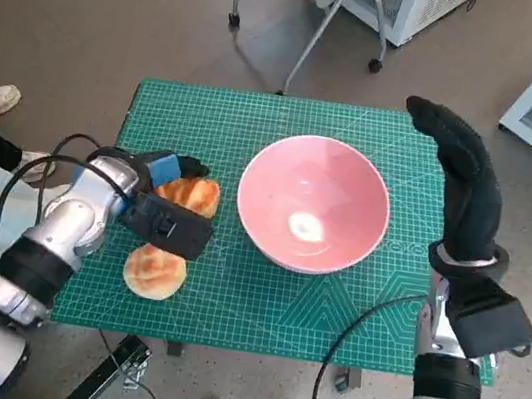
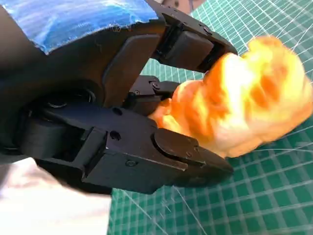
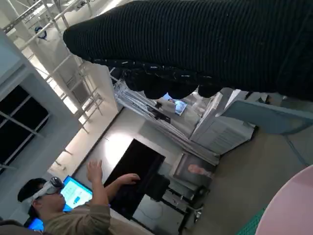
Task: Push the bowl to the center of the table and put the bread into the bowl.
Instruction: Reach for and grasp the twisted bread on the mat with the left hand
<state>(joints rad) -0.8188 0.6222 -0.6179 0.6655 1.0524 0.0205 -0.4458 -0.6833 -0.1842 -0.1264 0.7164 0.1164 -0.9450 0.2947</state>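
Two pieces of bread showed against the green cutting mat (image 1: 229,305) left of the pink bowl (image 1: 313,203). The braided, orange-brown bread (image 1: 193,194) was nearer the bowl, just beside its left rim but apart from it. The round bun (image 1: 153,272) lay closer to the front edge of the mat, partly under the left wrist.

The bowl stood upright near the middle of the mat, slightly toward the right and far side, with only a pale highlight showing inside it. No bread was in the bowl yet.

The left hand (image 1: 161,175) was at the braided bread. In the left wrist view its black fingers (image 2: 190,46) reached over one side of the bread (image 2: 244,103) and the thumb-side part came under the other, so the piece sat between them and appeared grasped; the bread looked blurred there. Whether it had left the mat could not be told.

The right hand (image 1: 466,186) in its knitted glove was held up beside the right rim of the bowl, fingers extended and together toward the far edge of the table, holding nothing and not visibly touching the bowl. The right wrist view showed the glove (image 3: 205,44) as a dark band, a sliver of the bowl's pink rim (image 3: 293,205), and a person (image 3: 68,210) seated at a screen in the background.

A wheeled chair base (image 1: 315,15) stood on the floor beyond the table.
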